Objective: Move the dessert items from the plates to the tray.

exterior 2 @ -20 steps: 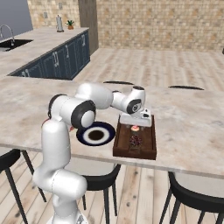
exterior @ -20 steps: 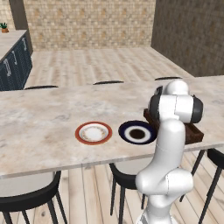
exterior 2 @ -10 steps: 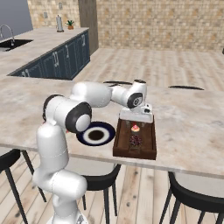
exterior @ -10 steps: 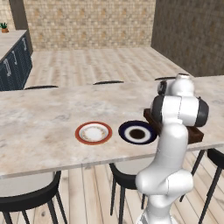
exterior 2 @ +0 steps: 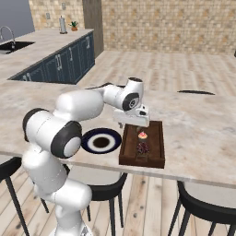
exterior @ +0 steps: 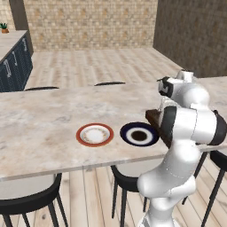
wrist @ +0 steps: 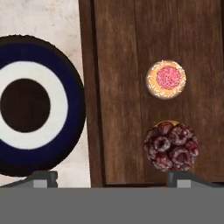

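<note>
A pale marble bench (exterior: 40, 128) is fronted by dark stools (exterior: 31, 201). Plank flooring (exterior: 88, 62) is seen beyond. Brick-patterned walls (exterior 2: 175, 23) and navy cabinets (exterior 2: 60, 64) are shown.

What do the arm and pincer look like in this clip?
The arm is glossy white, built of rounded segments with dark grey rings at the joints. A boxy white hand carries the pincer; its two small fingertips are dark grey.

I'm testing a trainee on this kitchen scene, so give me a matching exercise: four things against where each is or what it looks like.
Things:
1. pink-frosted cupcake
2. dark berry-topped dessert
3. navy-rimmed plate
4. orange-rimmed plate

Descriptions:
A. bare, farthest from the tray
B. in the tray, nearer the counter's front edge
C. beside the tray, dark round centre
D. in the tray, farther back

Pairs: 1-D, 2-B, 3-C, 4-A
</note>
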